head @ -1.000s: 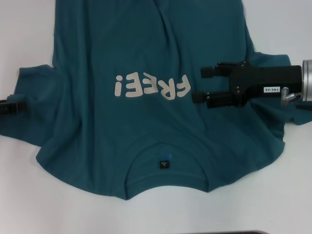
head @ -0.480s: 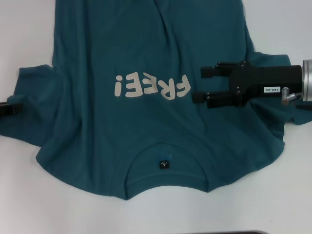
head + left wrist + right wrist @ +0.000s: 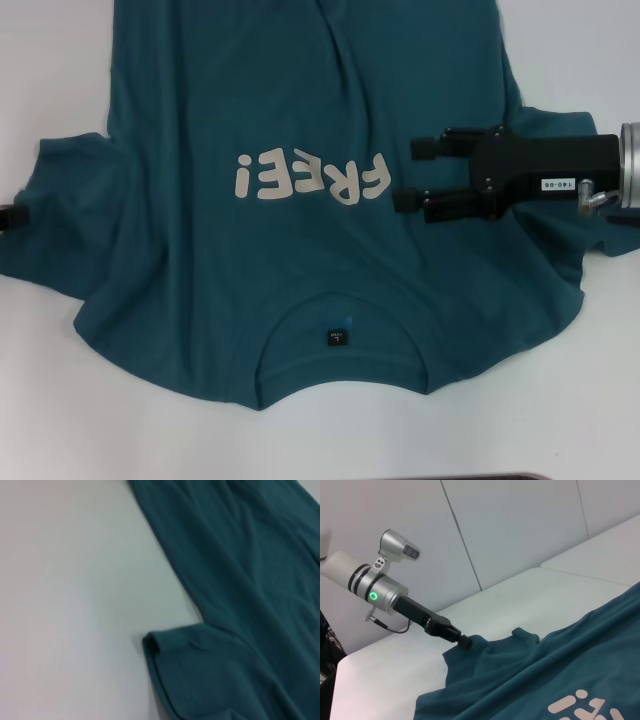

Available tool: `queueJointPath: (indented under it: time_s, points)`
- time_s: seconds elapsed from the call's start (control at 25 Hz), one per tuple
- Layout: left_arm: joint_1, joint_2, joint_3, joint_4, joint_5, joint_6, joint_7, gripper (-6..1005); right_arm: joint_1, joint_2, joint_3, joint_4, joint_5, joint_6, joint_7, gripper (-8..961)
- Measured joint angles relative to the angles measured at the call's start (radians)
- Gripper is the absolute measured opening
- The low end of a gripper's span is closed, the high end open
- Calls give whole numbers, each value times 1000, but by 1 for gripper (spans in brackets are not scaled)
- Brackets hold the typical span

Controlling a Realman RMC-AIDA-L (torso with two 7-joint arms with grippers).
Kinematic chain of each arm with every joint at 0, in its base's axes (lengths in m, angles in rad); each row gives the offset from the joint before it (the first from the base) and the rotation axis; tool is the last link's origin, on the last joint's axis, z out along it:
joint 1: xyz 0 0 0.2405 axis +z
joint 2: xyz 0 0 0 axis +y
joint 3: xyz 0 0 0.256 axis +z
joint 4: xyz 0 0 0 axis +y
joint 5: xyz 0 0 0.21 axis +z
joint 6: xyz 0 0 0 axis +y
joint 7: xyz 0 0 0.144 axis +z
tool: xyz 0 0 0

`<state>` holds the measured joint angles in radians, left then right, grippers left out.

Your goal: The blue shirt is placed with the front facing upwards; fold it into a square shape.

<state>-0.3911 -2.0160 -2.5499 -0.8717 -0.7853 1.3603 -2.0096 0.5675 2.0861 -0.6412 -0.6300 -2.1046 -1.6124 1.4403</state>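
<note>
My right claw (image 3: 408, 174) hangs over the large dark teal-blue cotton T-shirt (image 3: 300, 120), just right of the white "FREE!" lettering (image 3: 310, 180); its two black fingers (image 3: 432, 147) stand apart with nothing between them, pointing toward my left. My left claw (image 3: 465, 642) sits at the hem of the shirt's left sleeve (image 3: 60, 210); it is pinching cloth. The shirt lies front up on a plain white worktop (image 3: 60, 60), spread flat with soft wrinkles. Round collar (image 3: 340, 345) with small dark label (image 3: 338, 337) nearest me, body running away; long axis near to far. Pale panelled walls (image 3: 520, 525) stand behind the worktop.
</note>
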Motion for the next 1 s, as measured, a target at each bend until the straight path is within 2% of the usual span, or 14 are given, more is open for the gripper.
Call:
queueJointPath:
  time_s: [0.24, 0.4, 0.8, 1.0]
  points:
    - [2, -1, -4, -32, 0, 8, -9, -1, 0, 0, 0, 6, 0, 0, 0, 913]
    - [8, 1, -5, -69, 5, 12, -30, -1, 0, 0, 1, 7, 0, 0, 3, 912]
    - [12, 29, -47, -119, 33, 17, -46, -2, 0, 0, -5, 21, 28, 0, 9, 912]
    - [8, 32, -59, -148, 63, 19, -55, -2, 1, 0, -8, 31, 34, -1, 9, 913]
